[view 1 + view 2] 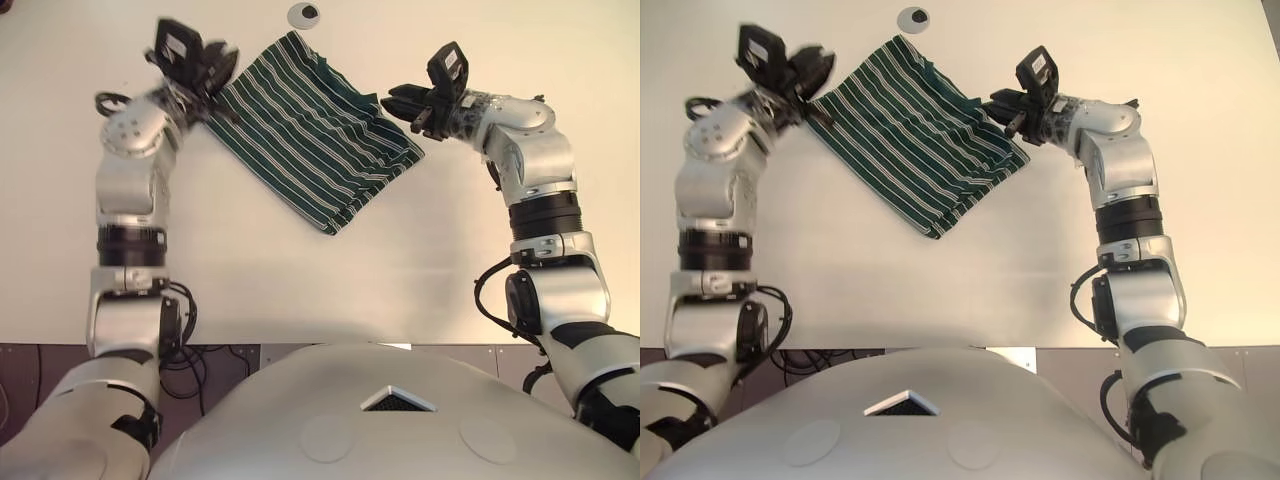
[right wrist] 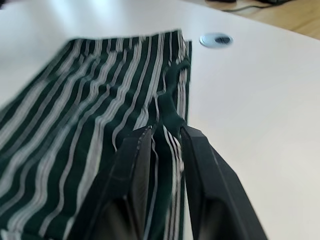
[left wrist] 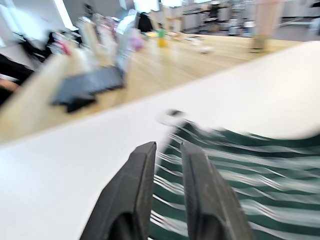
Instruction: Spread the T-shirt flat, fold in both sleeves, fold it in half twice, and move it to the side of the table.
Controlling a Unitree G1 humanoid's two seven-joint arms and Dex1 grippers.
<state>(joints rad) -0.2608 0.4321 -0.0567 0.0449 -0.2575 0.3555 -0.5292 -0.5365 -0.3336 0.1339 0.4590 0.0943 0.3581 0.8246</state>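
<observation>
Black fingers [image 3: 137, 175] of the left gripper [image 3: 167, 147] were pressed close together at the left corner of the T-shirt [image 1: 315, 140], and striped cloth was seen in the narrow gap between them. The folded shirt, green with white stripes, was laid diagonally on the far part of the white table [image 1: 300, 280], near a round cable cover [image 1: 304, 14]. At its right edge, the right gripper [image 2: 166, 129] was clamped on a dark fold of the cloth.
</observation>
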